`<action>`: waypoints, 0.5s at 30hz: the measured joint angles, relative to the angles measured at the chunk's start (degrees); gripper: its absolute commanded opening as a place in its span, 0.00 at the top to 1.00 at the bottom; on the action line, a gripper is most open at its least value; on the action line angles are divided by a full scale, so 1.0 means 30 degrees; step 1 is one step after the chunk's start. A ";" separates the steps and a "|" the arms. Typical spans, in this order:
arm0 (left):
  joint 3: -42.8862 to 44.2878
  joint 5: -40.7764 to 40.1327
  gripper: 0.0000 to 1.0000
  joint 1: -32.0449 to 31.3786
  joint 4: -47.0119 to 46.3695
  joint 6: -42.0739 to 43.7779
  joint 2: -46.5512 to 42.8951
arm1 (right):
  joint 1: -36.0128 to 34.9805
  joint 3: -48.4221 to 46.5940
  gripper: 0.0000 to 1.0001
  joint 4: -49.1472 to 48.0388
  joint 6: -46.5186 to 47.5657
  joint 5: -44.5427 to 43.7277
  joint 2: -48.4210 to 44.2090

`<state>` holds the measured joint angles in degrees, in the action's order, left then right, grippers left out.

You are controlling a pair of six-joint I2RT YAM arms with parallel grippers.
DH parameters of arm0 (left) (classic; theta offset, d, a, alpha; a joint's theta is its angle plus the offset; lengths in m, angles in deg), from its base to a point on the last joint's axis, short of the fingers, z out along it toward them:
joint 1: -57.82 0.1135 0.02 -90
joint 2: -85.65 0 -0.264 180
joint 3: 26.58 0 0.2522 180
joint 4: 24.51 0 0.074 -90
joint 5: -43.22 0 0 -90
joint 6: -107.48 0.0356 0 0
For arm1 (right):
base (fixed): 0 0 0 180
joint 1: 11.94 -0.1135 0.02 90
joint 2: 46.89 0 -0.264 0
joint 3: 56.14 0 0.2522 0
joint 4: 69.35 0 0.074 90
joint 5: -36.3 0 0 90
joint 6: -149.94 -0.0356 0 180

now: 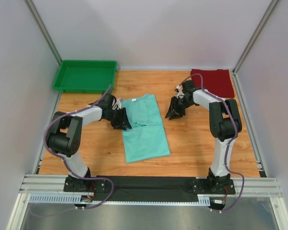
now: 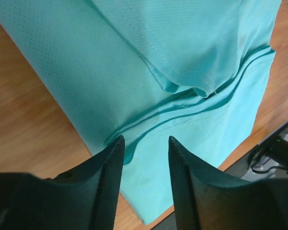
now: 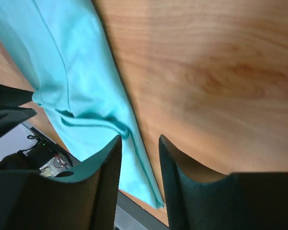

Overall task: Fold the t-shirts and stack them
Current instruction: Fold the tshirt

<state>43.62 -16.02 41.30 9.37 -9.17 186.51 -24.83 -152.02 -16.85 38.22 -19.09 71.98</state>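
The mint green t-shirt (image 1: 145,128) lies partly folded in a long strip at the table's middle. It also shows in the left wrist view (image 2: 149,72) and in the right wrist view (image 3: 77,81). The dark red t-shirt (image 1: 212,81) lies folded at the back right corner. My left gripper (image 1: 121,120) is open at the green shirt's left edge, its jaws over a fold (image 2: 145,140) with nothing between them. My right gripper (image 1: 174,111) is open and empty, a little above the wood to the right of the green shirt (image 3: 139,140).
A rigid bright green plastic tray (image 1: 85,75) stands at the back left corner. White walls close in the table on three sides. A black strip (image 1: 149,184) and a metal rail run along the near edge by the arm bases.
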 measured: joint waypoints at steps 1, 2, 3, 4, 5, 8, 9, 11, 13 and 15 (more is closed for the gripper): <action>-0.0124 -0.0372 0.46 0.0007 0.0437 0.0044 -0.0590 | 0.0044 0.0000 0.56 0.0437 0.0109 -0.0306 -0.0481; -0.0095 -0.0772 0.44 0.0015 0.0991 0.0080 -0.1231 | 0.0080 0.0015 0.51 0.0903 0.0189 -0.0576 -0.1100; 0.0168 -0.1107 0.39 0.0015 0.1596 0.0189 -0.1836 | 0.0102 0.0226 0.49 0.1144 0.0270 -0.0794 -0.1931; 0.0561 -0.1333 0.38 0.0015 0.2076 0.0357 -0.2237 | 0.0109 0.0597 0.48 0.1392 0.0335 -0.0947 -0.2943; 0.1202 -0.1581 0.38 0.0015 0.2579 0.0525 -0.2608 | 0.0109 0.1035 0.47 0.1559 0.0393 -0.0954 -0.3912; 0.3351 -0.2157 0.39 0.0015 0.3832 0.0860 -0.3351 | 0.0102 0.3344 0.46 0.1537 0.0357 -0.0430 -0.7111; 0.3628 -0.2273 0.40 0.0015 0.4051 0.0852 -0.3708 | 0.0080 0.4422 0.46 0.1406 0.0255 -0.0124 -0.8000; 0.3111 -0.2404 0.42 0.0022 0.4269 0.0372 -0.4816 | -0.0051 0.6936 0.47 0.0874 -0.0189 0.0488 -0.9260; 0.0852 -0.2215 0.45 0.0022 0.4036 -0.0925 -0.6834 | -0.0226 0.9245 0.49 0.0211 -0.0838 0.0940 -0.9785; -0.2506 -0.1807 0.45 -0.0087 0.4080 -0.3082 -0.9253 | -0.0415 1.1424 0.51 -0.0175 -0.1814 0.1304 -1.0032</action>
<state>36.10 -21.44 41.04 21.61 -18.42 158.75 -26.07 -117.75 -17.38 32.78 -15.18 41.88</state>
